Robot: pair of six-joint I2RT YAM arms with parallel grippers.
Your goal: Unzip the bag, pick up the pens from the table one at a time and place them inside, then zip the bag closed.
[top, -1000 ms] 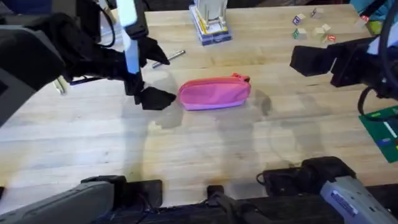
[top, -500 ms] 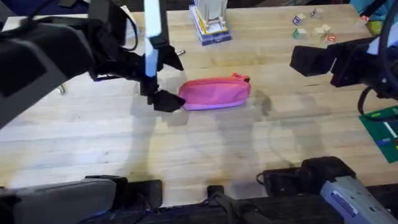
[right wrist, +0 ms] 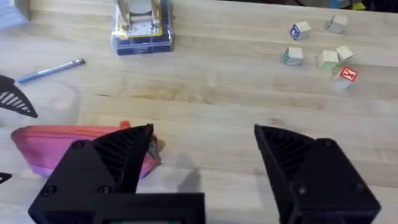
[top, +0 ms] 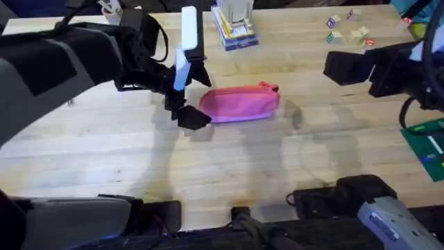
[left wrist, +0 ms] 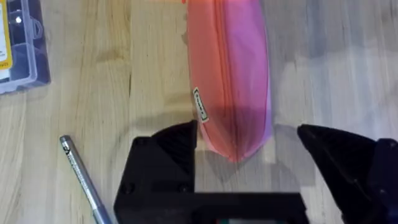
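The pink bag [top: 239, 104] lies lengthwise on the wooden table [top: 229, 167], its zipper shut and its red pull tab [top: 269, 87] at the right end. My left gripper [top: 197, 97] is open, and its black fingers stand on either side of the bag's left end [left wrist: 236, 124]. A silver pen [left wrist: 81, 180] lies on the table just beside that gripper, and it also shows behind the bag in the right wrist view [right wrist: 50, 70]. My right gripper [top: 333, 67] hovers open to the right of the bag, holding nothing [right wrist: 205, 143].
A clear plastic box [top: 234, 28] stands at the back centre. Several small coloured blocks [top: 350, 31] lie at the back right. A green mat [top: 427, 142] sits at the right edge. Bare tabletop stretches in front of the bag.
My left arm has swung right and forward to the bag's left end, which now sits between its fingers. The bag and the right arm have not moved.
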